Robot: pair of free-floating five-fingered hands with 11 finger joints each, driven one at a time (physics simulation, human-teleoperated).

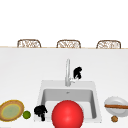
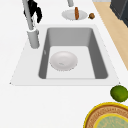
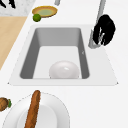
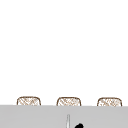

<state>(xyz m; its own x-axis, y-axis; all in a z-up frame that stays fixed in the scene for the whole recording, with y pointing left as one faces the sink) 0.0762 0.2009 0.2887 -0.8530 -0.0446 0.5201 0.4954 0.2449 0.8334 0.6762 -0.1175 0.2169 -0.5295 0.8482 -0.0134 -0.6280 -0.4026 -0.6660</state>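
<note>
- Lower centre of the front view: a red ball (image 1: 67, 114) filled the nearest part of the frame, in front of the sink (image 1: 43, 87).
- Lower left: the left robot hand (image 1: 40, 111) hovered over the sink's front left corner, fingers curled and holding nothing, just beside a green lime (image 1: 26, 114) and a yellow-rimmed plate (image 1: 11, 110) on the table (image 1: 20, 75).
- Lower right: a white plate (image 1: 116, 106) carried a brown stick lying across it, with a small brown nut (image 1: 114, 118) just in front.
- Centre of the left side view: a white bowl (image 2: 63, 60) rested upright in the basin.
- Middle of the front view: the faucet (image 1: 67, 72) stood behind the basin, its long axis vertical, base at the sink's back rim.
- Just right of the faucet: the right robot hand (image 1: 77, 72) was at the lever with fingers curled; whether they actually gripped the lever cannot be told. A firm hold on the lever, turned without pushing the upright, would seem the sound approach.
- Upper band: three woven chair backs (image 1: 29, 43) stood beyond the table's far edge.
</note>
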